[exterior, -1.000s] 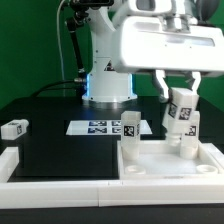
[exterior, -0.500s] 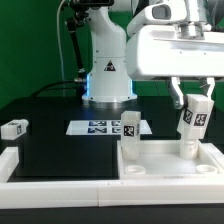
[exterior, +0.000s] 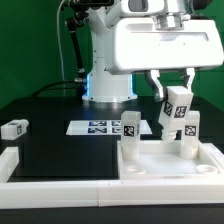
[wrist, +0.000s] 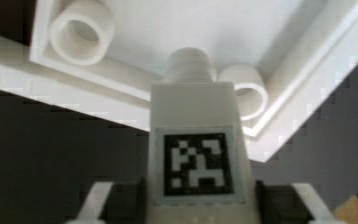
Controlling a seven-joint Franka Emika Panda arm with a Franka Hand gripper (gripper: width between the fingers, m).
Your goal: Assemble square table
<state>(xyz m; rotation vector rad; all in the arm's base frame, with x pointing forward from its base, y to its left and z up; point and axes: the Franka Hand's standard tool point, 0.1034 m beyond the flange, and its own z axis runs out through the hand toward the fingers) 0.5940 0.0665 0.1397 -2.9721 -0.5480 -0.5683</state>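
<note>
Arm (exterior: 104, 45): glossy white shells, blue-lit band (exterior: 106, 78) near base. Black cables (exterior: 72, 45) behind. Boxy white housing (exterior: 165, 45) above gripper (exterior: 176, 100); pale fingers (exterior: 157, 88).

Work cell: black bench before a green screen.
A plain green backdrop (exterior: 30, 40) fills the rear of the exterior view, evenly lit. The black table (exterior: 70, 155) is matt, with a pale sheen toward its far edge. A white border rail (exterior: 60, 190) runs along the near edge. The marker board (exterior: 95, 127) lies flat mid-table.
</note>
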